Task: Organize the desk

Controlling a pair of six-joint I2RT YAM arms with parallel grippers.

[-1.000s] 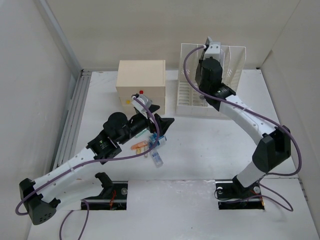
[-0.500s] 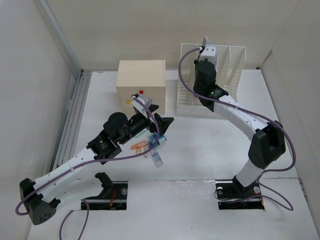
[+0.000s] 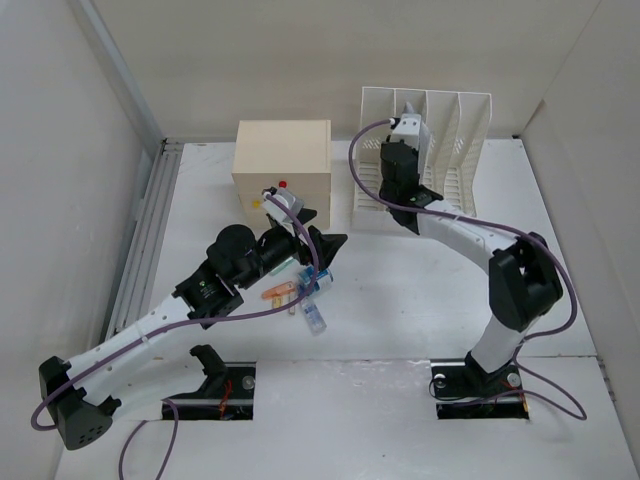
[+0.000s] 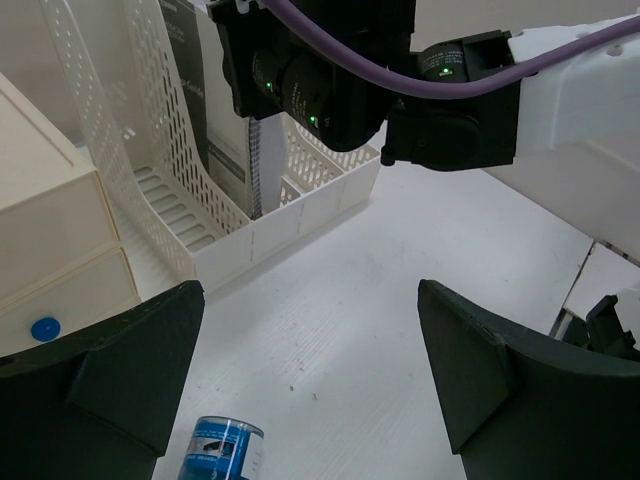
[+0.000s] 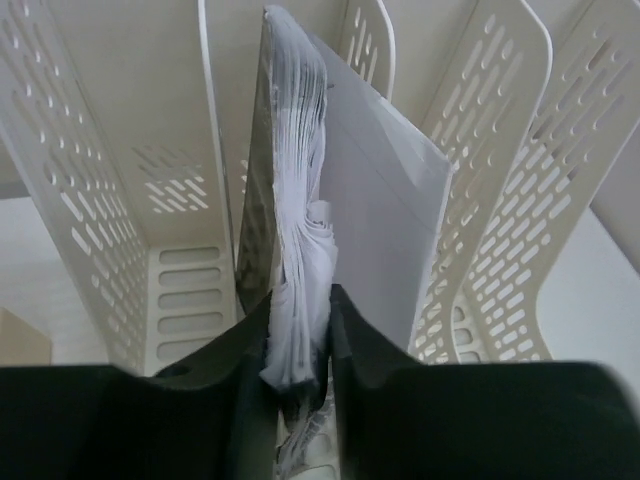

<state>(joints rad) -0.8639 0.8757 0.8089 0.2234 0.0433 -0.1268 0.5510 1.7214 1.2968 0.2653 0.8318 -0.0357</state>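
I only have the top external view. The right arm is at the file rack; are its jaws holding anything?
Observer: Yes. The right wrist view shows the right jaws shut on a sheaf of white papers standing upright in a slot of the file rack.
Operator: Anything else in that slot?
Observer: A dark cover stands pressed against the papers.
Operator: And the left jaws?
Observer: The left wrist view shows them wide open with nothing between them, above the desk.

One desk point(image 3: 400, 290), one drawer box point(image 3: 283, 150), one file rack point(image 3: 468, 118).
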